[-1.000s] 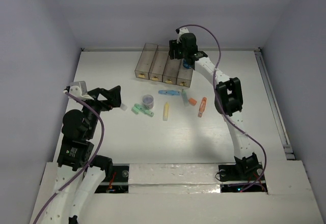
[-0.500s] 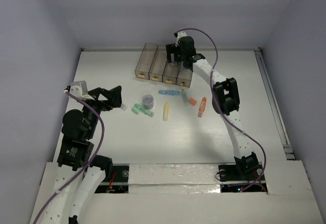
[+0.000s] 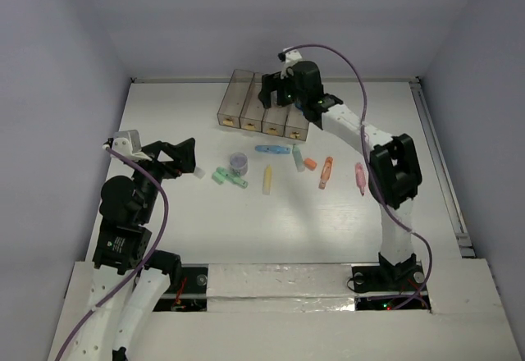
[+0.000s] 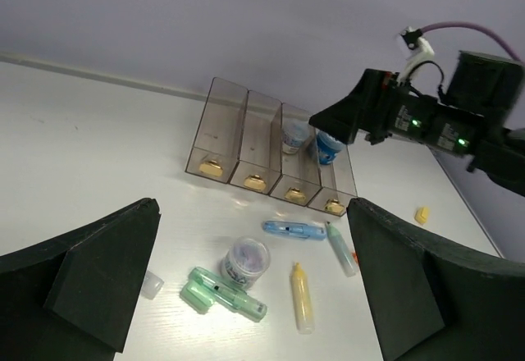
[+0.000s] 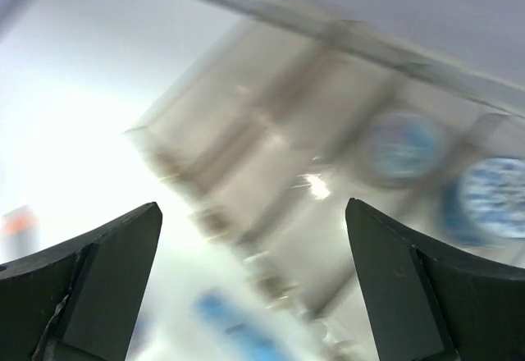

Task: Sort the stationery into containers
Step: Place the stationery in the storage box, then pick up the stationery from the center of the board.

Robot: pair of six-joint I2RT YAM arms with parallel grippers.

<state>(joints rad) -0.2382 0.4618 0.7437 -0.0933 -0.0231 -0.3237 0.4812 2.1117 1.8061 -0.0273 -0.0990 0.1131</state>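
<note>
Right gripper hovered, jaws spread empty, above four translucent smoky-brown plastic bins; left gripper likewise gaped wide.

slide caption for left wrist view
Two round blue tape rolls in translucent brown plastic bins; pastel marker sticks and a purple roll lie loose on the white table

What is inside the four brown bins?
Third bin from the left: a pale roll; fourth: a blue roll; first two look empty. The right gripper covers some far ends.
</note>
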